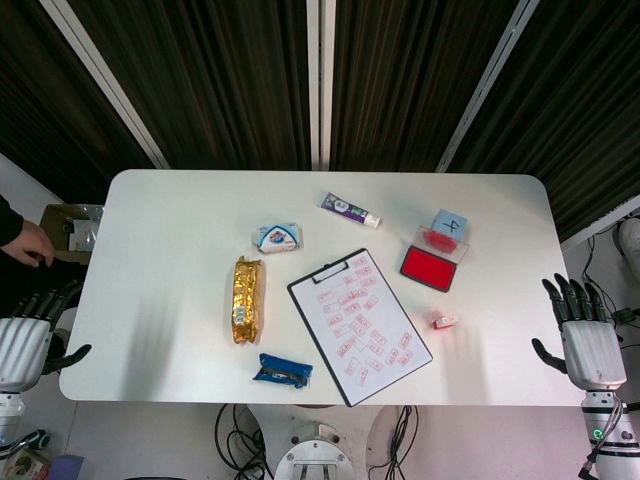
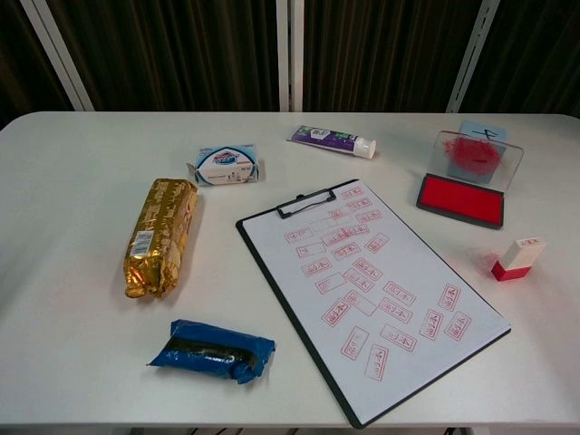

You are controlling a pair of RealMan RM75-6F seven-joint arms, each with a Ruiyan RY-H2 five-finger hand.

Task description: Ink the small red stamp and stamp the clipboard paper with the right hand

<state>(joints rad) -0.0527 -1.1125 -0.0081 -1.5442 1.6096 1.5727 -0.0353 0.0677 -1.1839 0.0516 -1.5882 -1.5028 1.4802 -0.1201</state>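
The small red stamp [image 1: 445, 321] [image 2: 517, 258] stands upright on the white table, right of the clipboard [image 1: 359, 326] [image 2: 370, 294], whose paper carries several red stamp marks. Behind the stamp, the red ink pad [image 1: 428, 268] [image 2: 459, 199] sits with its clear lid raised. My right hand [image 1: 585, 335] hangs open off the table's right edge, fingers spread, well right of the stamp. My left hand [image 1: 28, 335] is open beyond the left edge. The chest view shows neither hand.
A gold packet [image 1: 247, 299] [image 2: 161, 236], a blue wrapper [image 1: 282, 371] [image 2: 217, 351], a small white-blue pack [image 1: 277, 238] [image 2: 226, 166] and a purple tube [image 1: 350, 210] [image 2: 332, 140] lie on the table [image 1: 170, 260]. A person's hand [image 1: 28, 243] shows at the far left.
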